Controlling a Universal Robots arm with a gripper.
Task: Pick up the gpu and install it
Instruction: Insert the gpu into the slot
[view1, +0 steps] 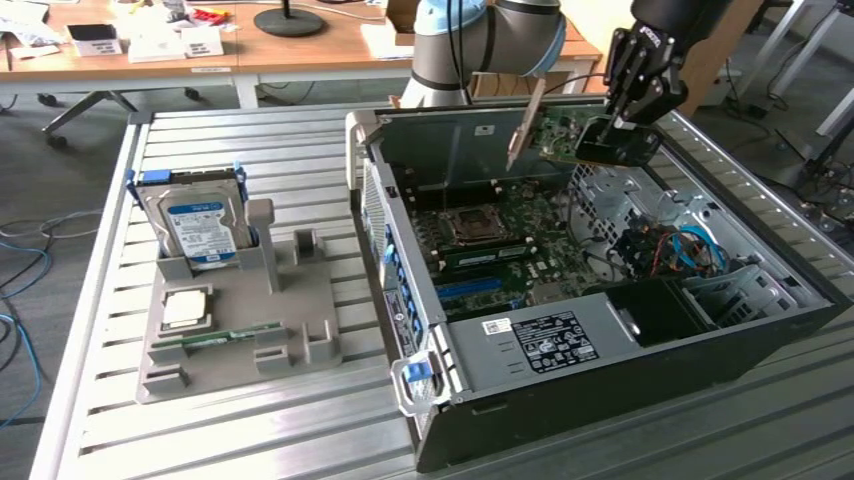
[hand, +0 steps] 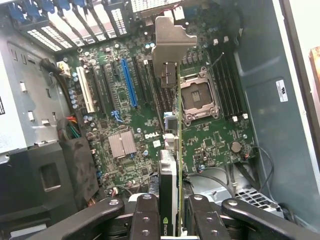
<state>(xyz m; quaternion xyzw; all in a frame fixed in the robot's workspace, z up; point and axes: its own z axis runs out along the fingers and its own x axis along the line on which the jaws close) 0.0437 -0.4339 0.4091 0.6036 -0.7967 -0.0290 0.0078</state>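
We see the black, jointed metal claw (hand: 173, 202) closed narrowly on the gpu (view1: 561, 127), a thin flat green circuit card with a bent silver metal bracket at one end. The card hangs edge-on above the green motherboard (hand: 135, 115), over the open black steel computer case (view1: 747, 330), which sits on the ribbed aluminium bench (view1: 320, 420).

The gpu (view1: 569, 132) is a thin green circuit card with a silver metal bracket at one end. It is held in the air, tilted, above the open computer case (view1: 627, 390); the claw (view1: 617, 142) clamps the end opposite the bracket. From the wrist it appears edge-on over the motherboard (hand: 215, 140).
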